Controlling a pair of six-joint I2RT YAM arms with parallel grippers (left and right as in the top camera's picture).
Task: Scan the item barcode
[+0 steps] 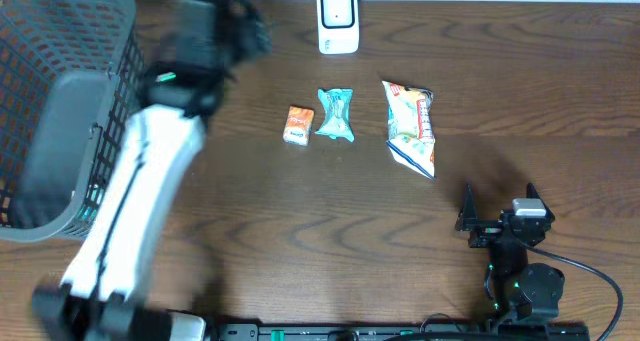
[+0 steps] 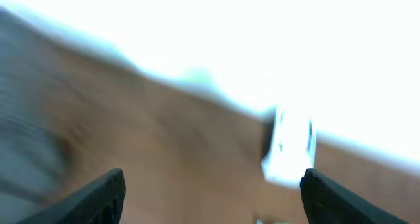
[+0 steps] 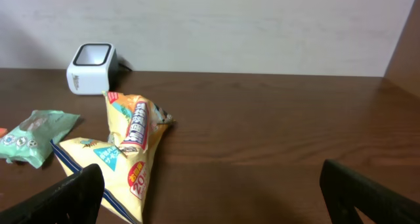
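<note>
Three packaged snacks lie in a row on a dark wooden surface (image 1: 300, 211), below a white barcode scanner (image 1: 338, 21) at its far edge. They are a small orange box (image 1: 298, 124), a teal packet (image 1: 335, 115) touching it, and, near them to the right, a crumpled yellow-and-white snack bag (image 1: 410, 126) with blue trim. Its bold lettering is too small to read. The left gripper (image 2: 212, 178), blurred beside a grey mesh basket (image 1: 110, 71), is released and empty. The right gripper (image 1: 499, 196) rests spread wide, well apart from the snacks.
</note>
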